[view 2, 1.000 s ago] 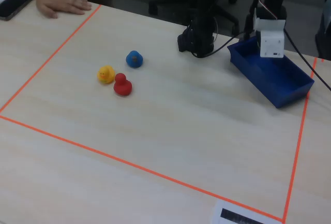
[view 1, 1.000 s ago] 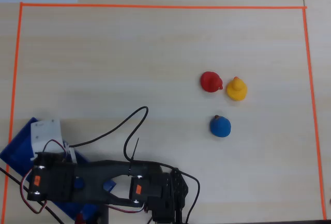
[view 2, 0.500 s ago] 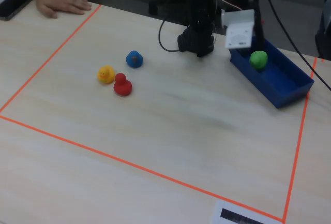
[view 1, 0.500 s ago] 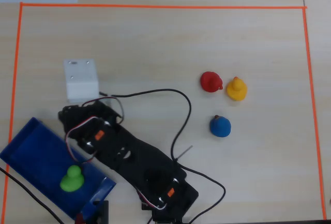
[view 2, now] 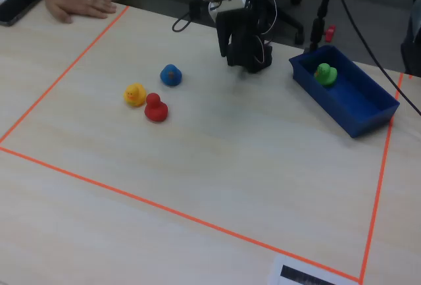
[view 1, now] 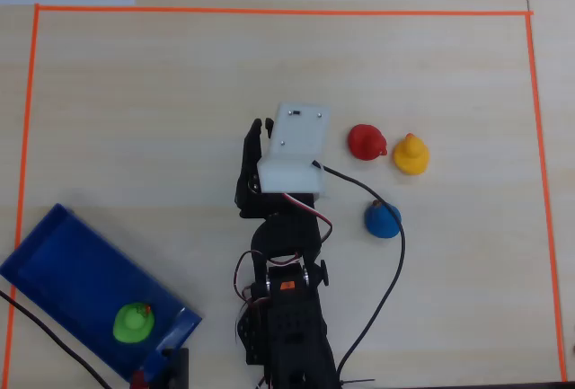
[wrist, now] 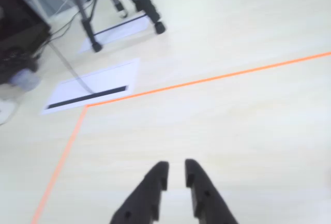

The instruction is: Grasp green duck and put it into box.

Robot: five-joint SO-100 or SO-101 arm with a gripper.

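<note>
The green duck point(view 1: 134, 322) sits upright inside the blue box point(view 1: 54, 254), near the box's lower end in the overhead view. In the fixed view the duck point(view 2: 325, 73) is at the far end of the box point(view 2: 368, 110). My gripper point(view 1: 261, 127) is folded back near the arm's base at the table's middle, well to the right of the box in the overhead view. In the wrist view the gripper point(wrist: 176, 168) hangs over bare table, its jaws a narrow gap apart with nothing between them.
A red duck point(view 1: 367, 141), a yellow duck point(view 1: 411, 154) and a blue duck point(view 1: 383, 219) stand right of the arm. Orange tape point(view 1: 269, 12) frames the work area. A person's hand point(view 2: 75, 2) rests at the table's far left corner in the fixed view.
</note>
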